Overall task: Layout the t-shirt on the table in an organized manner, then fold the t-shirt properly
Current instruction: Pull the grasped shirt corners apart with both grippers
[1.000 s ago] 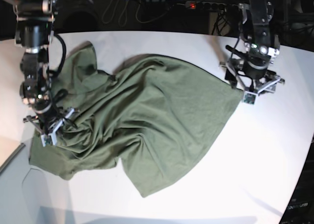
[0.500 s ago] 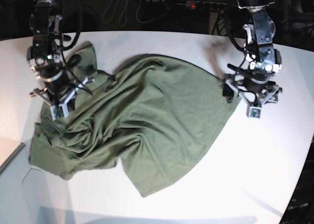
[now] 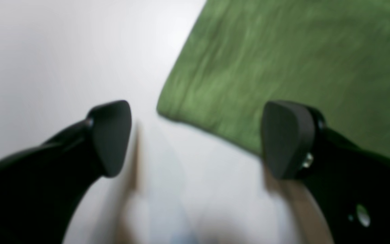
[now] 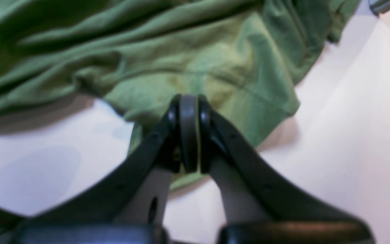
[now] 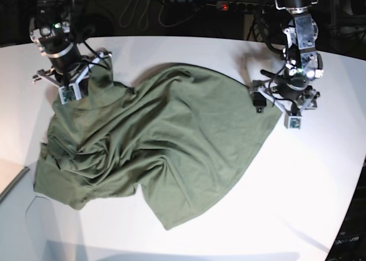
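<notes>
Since the earlier frames we saw the right gripper (image 4: 189, 132) travel up toward the far side of the table (image 5: 320, 175), its fingers shut on nothing and the t-shirt (image 5: 166, 152) lying still beneath it, while the left gripper (image 3: 195, 139) went from part open above the opposite corner to standing wide, holding nothing. That loose hem corner lay between the left fingers (image 3: 110, 135), with bare white tabletop beneath and outward of them and more beyond the crumpled near hem. We could read no label or writing on the cloth.
</notes>
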{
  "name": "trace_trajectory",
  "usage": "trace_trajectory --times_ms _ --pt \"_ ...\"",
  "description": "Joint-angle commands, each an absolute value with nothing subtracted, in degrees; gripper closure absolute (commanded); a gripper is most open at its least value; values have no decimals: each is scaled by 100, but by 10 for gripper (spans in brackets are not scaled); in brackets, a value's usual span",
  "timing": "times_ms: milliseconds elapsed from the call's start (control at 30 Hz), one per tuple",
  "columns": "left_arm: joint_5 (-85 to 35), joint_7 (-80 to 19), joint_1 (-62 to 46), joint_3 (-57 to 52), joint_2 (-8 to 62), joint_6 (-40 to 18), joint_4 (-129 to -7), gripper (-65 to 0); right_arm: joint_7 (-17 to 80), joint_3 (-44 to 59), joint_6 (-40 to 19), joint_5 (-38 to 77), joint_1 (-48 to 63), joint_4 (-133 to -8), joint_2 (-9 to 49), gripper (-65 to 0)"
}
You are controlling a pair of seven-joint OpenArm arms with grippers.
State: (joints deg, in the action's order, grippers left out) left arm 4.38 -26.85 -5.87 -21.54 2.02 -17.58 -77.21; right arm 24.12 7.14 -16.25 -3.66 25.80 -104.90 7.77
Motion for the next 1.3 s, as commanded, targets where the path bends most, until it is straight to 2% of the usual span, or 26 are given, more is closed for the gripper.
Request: trace_trajectory --times_ms 0,167,267,367,433,633,667,933,1067,1267 --pt "400 -2492 -514 -2158 215 -1745 -7662 -519 2290 743 -1604 -321 2668 -10633 813 -1" --pt "400 -2299 -382 -2158 251 -1745 -7090 -368 2290 743 -1604 -321 2949 -10677 813 -2" --pt "400 -2299 -347 -2158 251 -1745 -6870 -342 2290 743 -1604 -321 3029 -10659 813 -15" --pt "400 -2299 -321 -2158 251 -1745 -6835 -336 2290 743 -1604 -321 3064 -10668 813 -66" --pt "400 -2299 -330 -2158 251 -1745 -6844 -298 2264 743 -1604 -330 3116 -10659 813 -98" --pt "400 -2299 -338 -2149 251 -1745 -6853 -20 2290 752 -1578 -330 3169 -10651 813 -169" --pt "400 -2299 -347 -2149 251 -1745 -6853 0 2290 752 -1578 -330 3169 -10624 813 -183" --pt "400 -2299 -409 -2149 251 -1745 -6853 -12 2290 769 -1578 -321 2853 -9921 804 -319" --pt "400 -2299 -462 -2149 251 -1745 -6853 -12 2290 1095 -1578 -321 2484 -9587 804 -402" --pt "400 -2299 -470 -2149 259 -1745 -6853 -12 2299 1842 -1604 -321 1965 -9508 804 -423"
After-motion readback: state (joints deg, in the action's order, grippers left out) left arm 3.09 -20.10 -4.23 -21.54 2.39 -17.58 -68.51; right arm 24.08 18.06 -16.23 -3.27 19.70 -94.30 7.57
